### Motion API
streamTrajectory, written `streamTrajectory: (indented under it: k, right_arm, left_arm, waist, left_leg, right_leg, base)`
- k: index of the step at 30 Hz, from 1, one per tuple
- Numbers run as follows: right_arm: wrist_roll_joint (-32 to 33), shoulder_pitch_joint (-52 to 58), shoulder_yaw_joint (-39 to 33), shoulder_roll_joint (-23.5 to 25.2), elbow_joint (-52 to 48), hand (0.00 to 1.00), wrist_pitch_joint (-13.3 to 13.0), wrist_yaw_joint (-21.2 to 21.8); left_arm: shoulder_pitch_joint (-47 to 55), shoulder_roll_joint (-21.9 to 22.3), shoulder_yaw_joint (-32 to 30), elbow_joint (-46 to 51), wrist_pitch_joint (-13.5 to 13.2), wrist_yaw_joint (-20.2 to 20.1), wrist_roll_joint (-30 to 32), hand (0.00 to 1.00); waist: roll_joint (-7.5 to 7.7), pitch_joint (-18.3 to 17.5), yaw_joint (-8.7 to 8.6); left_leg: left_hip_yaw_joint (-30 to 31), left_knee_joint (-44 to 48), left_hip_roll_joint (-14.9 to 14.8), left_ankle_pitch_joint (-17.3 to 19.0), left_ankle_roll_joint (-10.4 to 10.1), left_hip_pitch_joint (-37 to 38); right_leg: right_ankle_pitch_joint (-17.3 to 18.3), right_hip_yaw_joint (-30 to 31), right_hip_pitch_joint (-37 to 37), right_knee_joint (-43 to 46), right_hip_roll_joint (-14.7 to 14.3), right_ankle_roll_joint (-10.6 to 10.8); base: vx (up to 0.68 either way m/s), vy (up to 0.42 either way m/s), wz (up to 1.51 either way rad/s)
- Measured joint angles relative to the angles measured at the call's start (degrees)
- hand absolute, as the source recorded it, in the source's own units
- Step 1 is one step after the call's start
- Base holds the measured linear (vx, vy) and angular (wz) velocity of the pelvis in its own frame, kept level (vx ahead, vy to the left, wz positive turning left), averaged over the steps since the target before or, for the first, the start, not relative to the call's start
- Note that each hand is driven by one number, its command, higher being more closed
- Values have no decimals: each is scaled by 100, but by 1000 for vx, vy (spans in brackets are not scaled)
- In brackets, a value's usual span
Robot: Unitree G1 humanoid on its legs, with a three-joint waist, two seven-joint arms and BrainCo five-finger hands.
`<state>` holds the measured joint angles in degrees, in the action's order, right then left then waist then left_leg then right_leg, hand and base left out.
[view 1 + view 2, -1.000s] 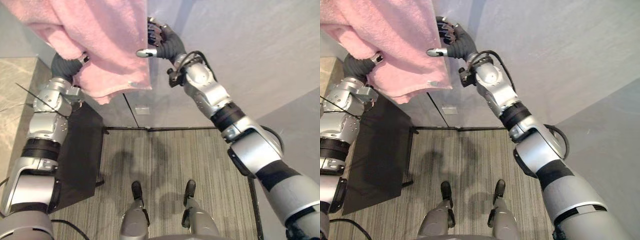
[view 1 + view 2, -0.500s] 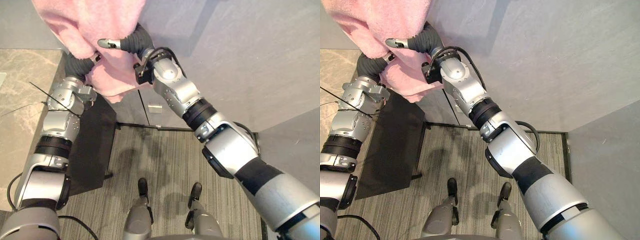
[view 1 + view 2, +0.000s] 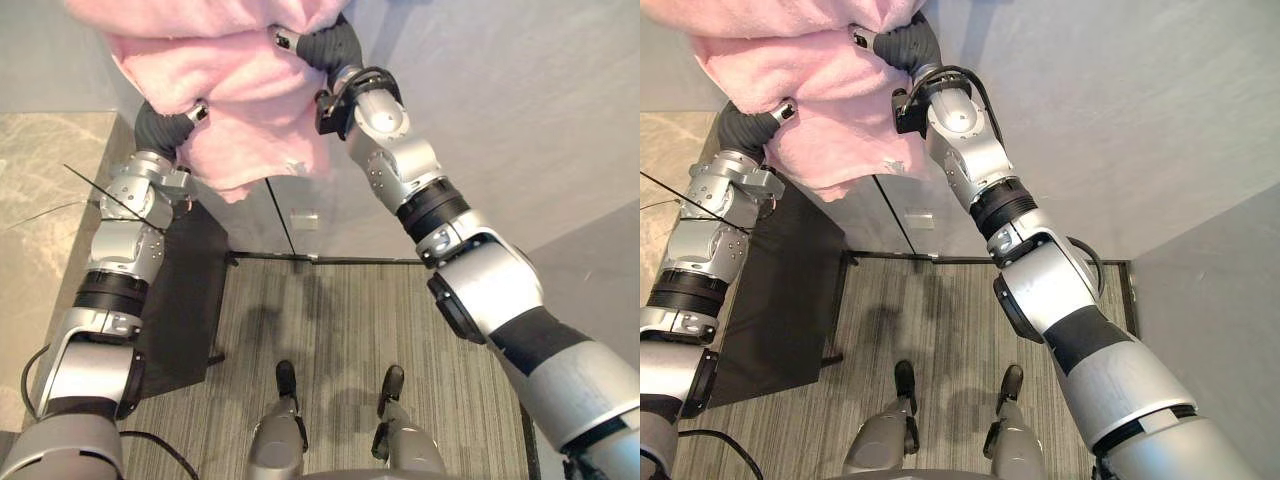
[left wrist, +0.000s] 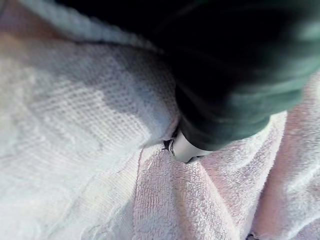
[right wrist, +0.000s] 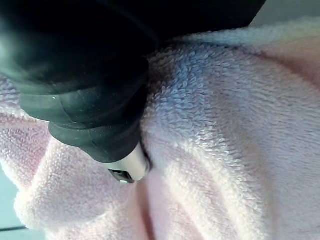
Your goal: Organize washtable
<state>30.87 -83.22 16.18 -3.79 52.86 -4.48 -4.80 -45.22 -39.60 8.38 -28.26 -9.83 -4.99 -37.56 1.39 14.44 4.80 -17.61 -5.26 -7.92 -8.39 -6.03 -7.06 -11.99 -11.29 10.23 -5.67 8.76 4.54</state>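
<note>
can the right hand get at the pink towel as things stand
Probably yes: the right hand sits against the pink towel, partly hidden in its folds, with nothing between them.

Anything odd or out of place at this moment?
The pink towel is bunched and crumpled between the left hand and right hand, held up with its lower edge hanging crooked. No spill or damage shows.
</note>
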Motion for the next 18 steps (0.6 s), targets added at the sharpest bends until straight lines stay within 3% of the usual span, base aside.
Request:
streamTrajectory:
  k: [7,18]
  right_arm:
    - [13,189,-14,-146,-30,100,67,149]
    - [57,435,-5,-164,-30,100,86,268]
  left_arm:
    - [6,24,0,101,0,-14,4,100]
    - [134,131,0,92,3,-14,10,100]
  waist:
    - [-14,-1,-102]
    - [-12,-2,-104]
  left_leg:
    - [-114,-6,-26,1,-2,86]
    - [-104,-8,-37,0,-2,77]
  right_leg:
    - [-27,81,0,-1,-32,-33]
    - [-28,74,1,-1,-43,-34]
  base:
    - [-3,-4,-9]
    - [0,0,0]
